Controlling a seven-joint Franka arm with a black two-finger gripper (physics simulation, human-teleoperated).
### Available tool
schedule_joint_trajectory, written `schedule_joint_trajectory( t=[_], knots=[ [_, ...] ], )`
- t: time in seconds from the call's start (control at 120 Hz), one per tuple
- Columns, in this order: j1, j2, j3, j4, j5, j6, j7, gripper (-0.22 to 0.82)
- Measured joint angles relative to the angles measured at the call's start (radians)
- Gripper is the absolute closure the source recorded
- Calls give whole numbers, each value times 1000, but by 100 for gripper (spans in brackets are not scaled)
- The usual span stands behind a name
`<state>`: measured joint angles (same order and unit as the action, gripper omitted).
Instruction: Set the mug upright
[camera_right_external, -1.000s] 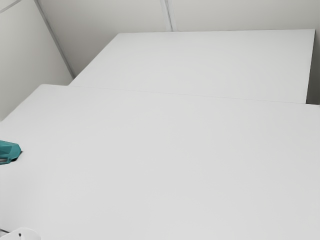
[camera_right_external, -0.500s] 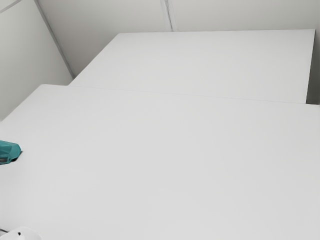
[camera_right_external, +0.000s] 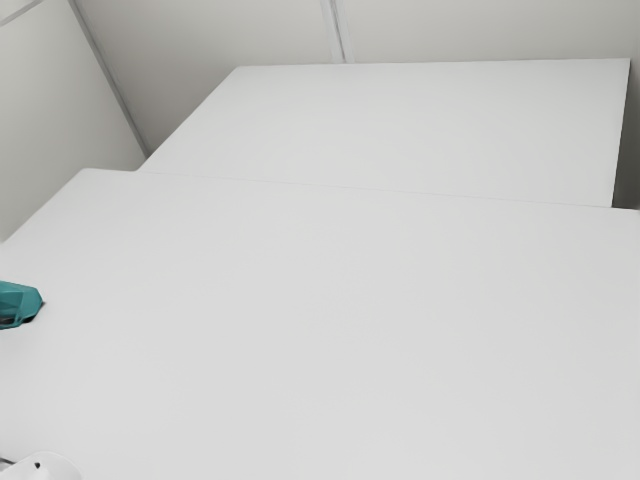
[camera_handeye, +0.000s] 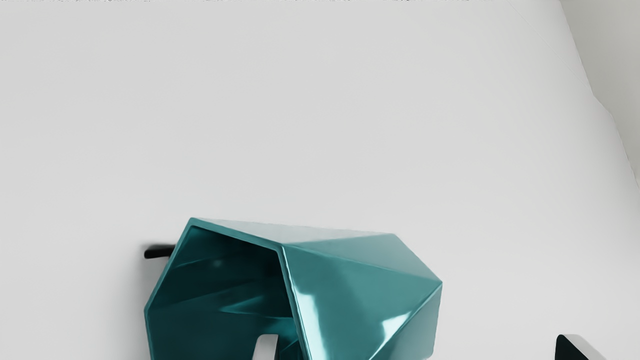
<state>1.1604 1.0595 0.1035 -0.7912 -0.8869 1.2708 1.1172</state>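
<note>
Sit a touch further toward the exterior view's left than in the earlier frames, judging by the white arm part in the lower left corner there. Find no clear shift in the mug, resting at the exterior view's left edge in the same spot as before, partly cut off by the frame. Hold nothing in the gripper: keep the fingers spread wide, with a broad gap from tip to tip. In the wrist view, see the mug lying on its side on the table, teal and faceted, with bright glints along the outer wall. Look partly into the dark opening. Have one fingertip overlapping that opening in the wrist view, near the rim; cannot tell from here whether inside the mug or above it. Have the other fingertip apart from the mug, beyond the outer wall, with that wall between the two tips in the view. Notice a short black piece poking out just beside the rim; cannot tell what kind. See a second white surface behind the table in the exterior view, and pale walls beyond.
</note>
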Motion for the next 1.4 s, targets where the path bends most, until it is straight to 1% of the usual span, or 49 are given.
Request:
schedule_joint_trajectory(
  t=[0.067, 0.1, 0.233, 0.292, 0.375, 0.483, 0.583, 0.792, 0.933, 1.033, 1.208, 1.3, 1.4],
  knots=[
    [-1, 0, -2, -1, -11, -12, -1, 0],
    [-1, 0, -2, -1, -15, -18, -1, 3],
    [-1, 0, -2, -1, -25, -34, -2, 38],
    [-1, 0, -2, -1, -27, -39, -3, 50],
    [-2, -2, -6, -1, -30, -50, -10, 61],
    [-2, -9, -16, -1, -38, -60, -19, 69],
    [-2, -18, -17, -1, -52, -78, -27, 73],
    [-7, -30, -20, -1, -58, -121, -55, 77],
    [-23, -84, -23, -7, -33, -146, -78, 78],
    [-67, -182, -27, -75, 33, -155, -95, 78],
    [-190, -364, -27, -220, 185, -148, -121, 79],
    [-260, -485, -27, -369, 243, -109, -133, 79],
    [-349, -602, -27, -526, 292, -37, -145, 79]
  ],
)
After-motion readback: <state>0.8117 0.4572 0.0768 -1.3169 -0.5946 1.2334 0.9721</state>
